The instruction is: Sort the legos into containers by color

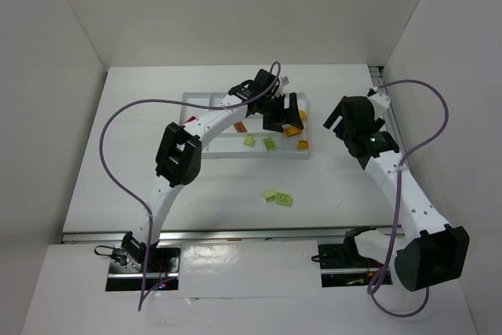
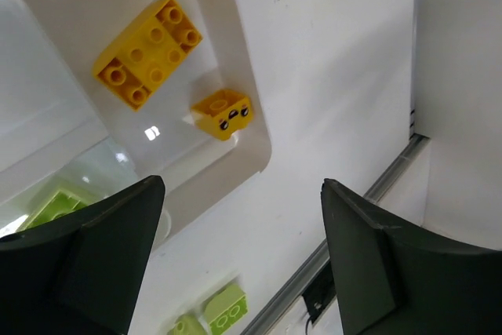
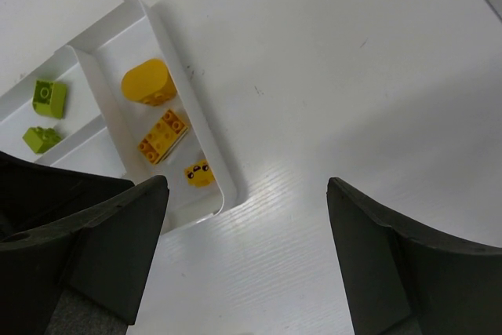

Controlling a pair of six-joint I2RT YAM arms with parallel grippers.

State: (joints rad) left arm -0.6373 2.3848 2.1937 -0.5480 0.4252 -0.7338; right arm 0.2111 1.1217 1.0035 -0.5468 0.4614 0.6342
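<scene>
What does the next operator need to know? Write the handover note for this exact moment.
Left gripper: open, empty, over the yellow end of the tray.
Right gripper: open, empty, above the table to the right of the tray.
Done: three yellow legos in the end compartment, and two green legos in the next one.
Left: two loose greens on the table in front of the tray go in with the green ones.
The left arm hides much of the tray's other end, so check the reds there.
</scene>
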